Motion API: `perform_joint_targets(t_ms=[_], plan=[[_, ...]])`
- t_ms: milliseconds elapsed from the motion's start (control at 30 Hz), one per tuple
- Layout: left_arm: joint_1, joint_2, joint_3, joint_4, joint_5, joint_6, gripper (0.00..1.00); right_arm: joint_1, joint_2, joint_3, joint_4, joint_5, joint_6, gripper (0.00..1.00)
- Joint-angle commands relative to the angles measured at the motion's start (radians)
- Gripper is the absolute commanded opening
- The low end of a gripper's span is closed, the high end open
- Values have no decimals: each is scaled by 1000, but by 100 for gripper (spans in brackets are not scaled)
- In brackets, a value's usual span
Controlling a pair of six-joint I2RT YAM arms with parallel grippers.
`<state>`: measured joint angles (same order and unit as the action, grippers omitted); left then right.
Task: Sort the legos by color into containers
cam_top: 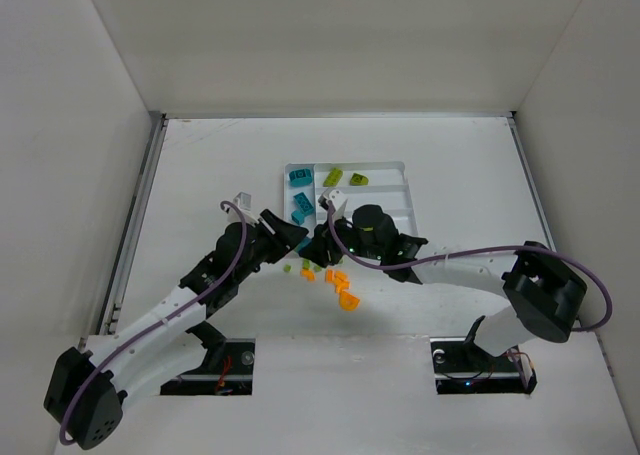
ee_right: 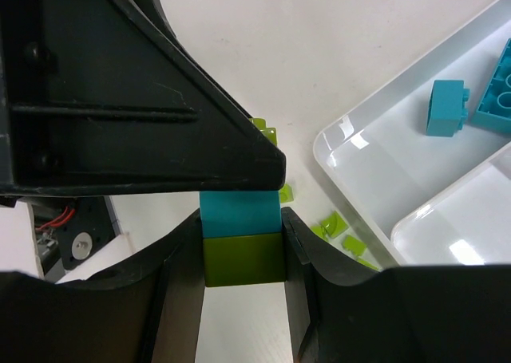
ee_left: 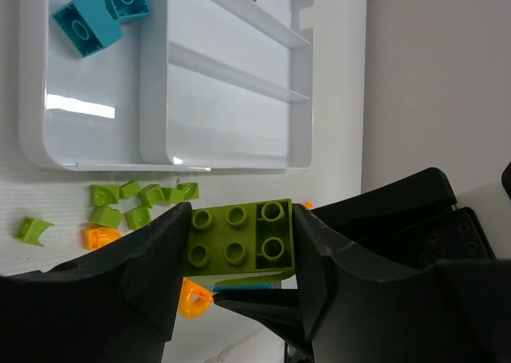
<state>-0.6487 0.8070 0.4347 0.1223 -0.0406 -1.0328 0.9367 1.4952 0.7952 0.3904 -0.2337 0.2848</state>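
Left gripper (ee_left: 241, 243): clenched, one finger pressed flat against each side of a lime brick (ee_left: 239, 247) whose studs face the wrist camera; a thin teal edge shows under the brick.
Right gripper (ee_right: 243, 255): clenched on a lime brick seen side-on, with a teal brick (ee_right: 239, 211) joined to its far face; I cannot tell whether it is the same lime brick that the left fingers hold.
Meeting point: both grippers are nose to nose just in front of the tray's near edge, above the loose pieces.
Loose lime pieces (ee_left: 136, 203): a small cluster on the table (cam_top: 220, 175), just beside the tray's near wall.
Loose orange pieces (cam_top: 340, 287): on the table, a little nearer the arm bases than the lime cluster.
Tray (cam_top: 402, 165): white, low-walled, lying flat.
Crosswise section: three teal bricks (cam_top: 300, 190) inside.
Farthest long section: two lime bricks (cam_top: 345, 179) inside.
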Motion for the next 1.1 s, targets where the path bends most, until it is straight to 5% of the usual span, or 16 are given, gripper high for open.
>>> perform_joint_targets(t_ms=[0,233,700,1067], plan=[[-7,-26,42,36,-22,-7,46,-8,10,-5,64,28,-3,27],[14,-29,44,10,-65,36,36,-16,-19,-17,64,31,-1,27],[93,125,144,65,-151,168,36,-62,-69,-53,87,75,14,27],[37,663,487,299,-110,263,38,-259,-167,-148,128,341,189,26]])
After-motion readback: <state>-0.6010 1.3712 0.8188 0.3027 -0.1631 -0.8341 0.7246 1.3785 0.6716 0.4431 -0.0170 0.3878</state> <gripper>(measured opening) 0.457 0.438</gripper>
